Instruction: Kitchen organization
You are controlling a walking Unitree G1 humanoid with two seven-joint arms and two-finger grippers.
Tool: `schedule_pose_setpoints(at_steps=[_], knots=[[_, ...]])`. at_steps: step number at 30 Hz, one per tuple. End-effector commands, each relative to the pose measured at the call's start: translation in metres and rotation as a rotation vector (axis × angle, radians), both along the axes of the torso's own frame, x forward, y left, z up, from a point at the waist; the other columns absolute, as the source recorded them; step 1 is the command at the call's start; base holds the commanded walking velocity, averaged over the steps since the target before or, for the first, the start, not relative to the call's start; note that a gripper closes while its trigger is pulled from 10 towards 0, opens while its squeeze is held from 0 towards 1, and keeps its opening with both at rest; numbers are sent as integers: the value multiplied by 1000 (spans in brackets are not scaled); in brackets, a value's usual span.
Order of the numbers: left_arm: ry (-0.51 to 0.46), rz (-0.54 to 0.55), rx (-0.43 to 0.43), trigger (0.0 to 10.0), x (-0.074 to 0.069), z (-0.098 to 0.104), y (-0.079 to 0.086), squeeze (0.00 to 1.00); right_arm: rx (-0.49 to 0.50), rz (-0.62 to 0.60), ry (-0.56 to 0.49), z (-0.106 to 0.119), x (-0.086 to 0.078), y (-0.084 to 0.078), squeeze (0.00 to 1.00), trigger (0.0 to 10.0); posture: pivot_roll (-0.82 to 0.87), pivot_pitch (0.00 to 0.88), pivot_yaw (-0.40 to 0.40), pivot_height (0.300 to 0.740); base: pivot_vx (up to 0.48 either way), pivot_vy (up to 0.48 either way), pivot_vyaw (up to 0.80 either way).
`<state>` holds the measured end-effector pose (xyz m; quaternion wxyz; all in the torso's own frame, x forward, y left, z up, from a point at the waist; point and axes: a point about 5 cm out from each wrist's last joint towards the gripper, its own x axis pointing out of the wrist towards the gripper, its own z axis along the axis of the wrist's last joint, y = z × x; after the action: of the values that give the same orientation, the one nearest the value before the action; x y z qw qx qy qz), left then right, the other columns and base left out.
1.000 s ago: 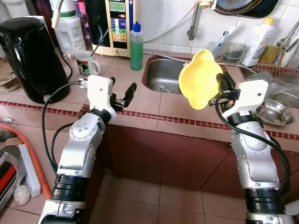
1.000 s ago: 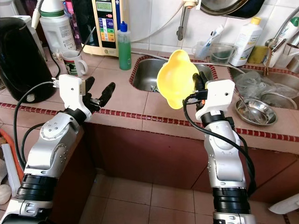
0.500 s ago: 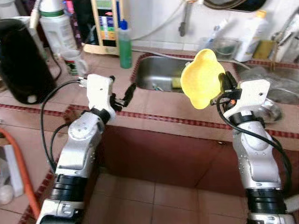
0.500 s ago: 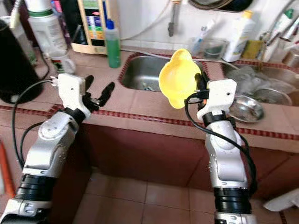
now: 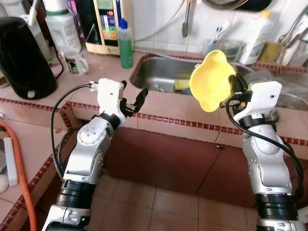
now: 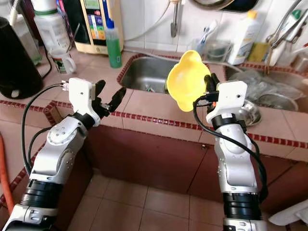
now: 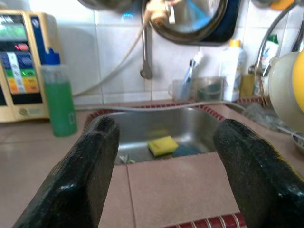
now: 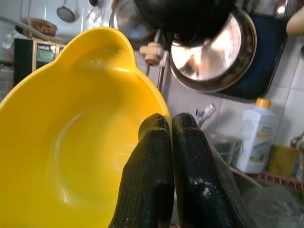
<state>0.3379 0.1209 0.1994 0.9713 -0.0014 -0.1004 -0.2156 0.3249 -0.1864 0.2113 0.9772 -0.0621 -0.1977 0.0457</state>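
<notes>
Camera's swung since a sec ago, so the counter sits diff in frame; arms look about the same.

Head view: right gripper (image 5: pixel 232 86) holds a yellow bowl (image 5: pixel 211 80) up in the air, just over the counter (image 5: pixel 173 109) near the sink (image 5: pixel 166 79).

L wrist: left gripper (image 7: pixel 166 156) spread wide, empty, facing a yellow sponge (image 7: pixel 162 145).

R wrist: fingers (image 8: pixel 156 175) pressed together on the rim.

Imo I'm mid-carry w/ the bowl. Next: pick a spot and set it down.
</notes>
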Motion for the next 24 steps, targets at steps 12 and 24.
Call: schedule_pose_setpoints(at_steps=[12,24], knots=[[-24,-15,3,10000,-1,4,0,0,-7,17,-37,9,2,5,0,10000,-17,0,-11,740,388,0,0],[-23,-22,3,10000,-2,3,0,0,8,20,-16,8,3,5,0,10000,-16,0,-13,740,393,0,-52]])
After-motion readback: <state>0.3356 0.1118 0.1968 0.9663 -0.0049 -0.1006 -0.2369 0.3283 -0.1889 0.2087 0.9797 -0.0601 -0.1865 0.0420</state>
